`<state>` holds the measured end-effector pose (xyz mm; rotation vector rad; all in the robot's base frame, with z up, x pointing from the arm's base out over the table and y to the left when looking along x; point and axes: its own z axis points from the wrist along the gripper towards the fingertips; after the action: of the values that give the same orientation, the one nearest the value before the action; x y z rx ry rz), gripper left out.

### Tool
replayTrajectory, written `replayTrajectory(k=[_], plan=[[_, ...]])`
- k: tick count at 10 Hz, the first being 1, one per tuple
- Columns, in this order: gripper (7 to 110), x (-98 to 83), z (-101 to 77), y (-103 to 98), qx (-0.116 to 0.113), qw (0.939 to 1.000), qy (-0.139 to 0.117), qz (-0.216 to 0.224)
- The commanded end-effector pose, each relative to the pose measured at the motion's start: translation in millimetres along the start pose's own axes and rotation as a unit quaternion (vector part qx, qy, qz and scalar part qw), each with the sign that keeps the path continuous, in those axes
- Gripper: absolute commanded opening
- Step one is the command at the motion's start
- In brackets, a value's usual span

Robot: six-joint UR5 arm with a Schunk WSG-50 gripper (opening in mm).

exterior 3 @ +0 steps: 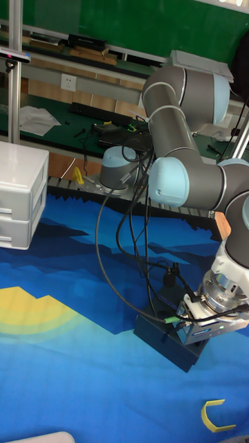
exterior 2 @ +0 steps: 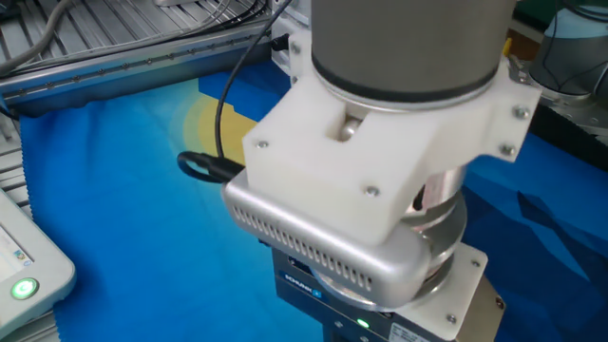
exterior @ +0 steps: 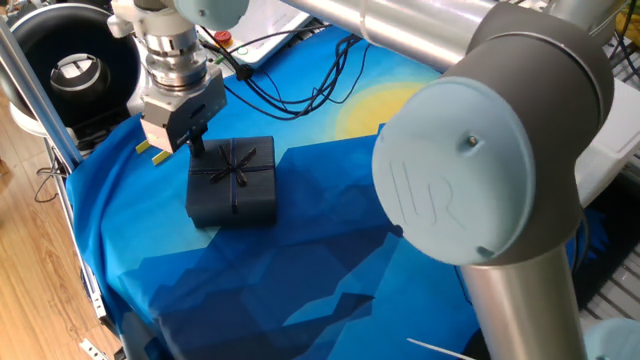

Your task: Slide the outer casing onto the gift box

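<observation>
Outer casing (exterior: 233, 181), navy with a ribbon bow, sits on the blue tablecloth (exterior: 330, 230). One fixed view shows the gripper (exterior: 192, 141) at its far edge, fingers close together, grip unclear. The other fixed view shows only the wrist housing. The tall view adds a yellow hook (exterior 3: 216, 417) nearby.

The robot's white wrist housing (exterior 2: 380, 180) fills the frame from centre to 3 o'clock, hiding whatever lies beneath it. A black cable (exterior 2: 223, 104) loops over the blue cloth (exterior 2: 104, 199) toward 10 o'clock. A green light (exterior 2: 23, 287) glows at 8 o'clock.
</observation>
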<state>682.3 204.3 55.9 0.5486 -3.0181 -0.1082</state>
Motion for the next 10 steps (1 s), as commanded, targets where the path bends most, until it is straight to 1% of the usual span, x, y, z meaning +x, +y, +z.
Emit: replayTrajectory(k=[1,2,3,4,5,6,7,9,10], plan=[[7,-0.8,-3.7,3,-0.002,1.0000,0.005,0.005],[7,0.8,-7.4,3,-0.005,0.9999,0.010,0.004],[7,4.9,-21.5,9,-0.016,0.9998,0.014,0.000],[7,10.2,-44.4,18,-0.028,0.9994,0.019,0.000],[7,12.7,-59.7,23,-0.034,0.9993,0.017,0.001],[7,13.8,-71.4,31,-0.050,0.9987,0.013,0.002],[7,11.2,-77.6,31,-0.047,0.9989,0.002,0.005],[7,3.1,-88.5,17,-0.008,0.9994,-0.034,0.008],[7,2.6,-89.8,10,0.012,0.9987,-0.048,0.008]])
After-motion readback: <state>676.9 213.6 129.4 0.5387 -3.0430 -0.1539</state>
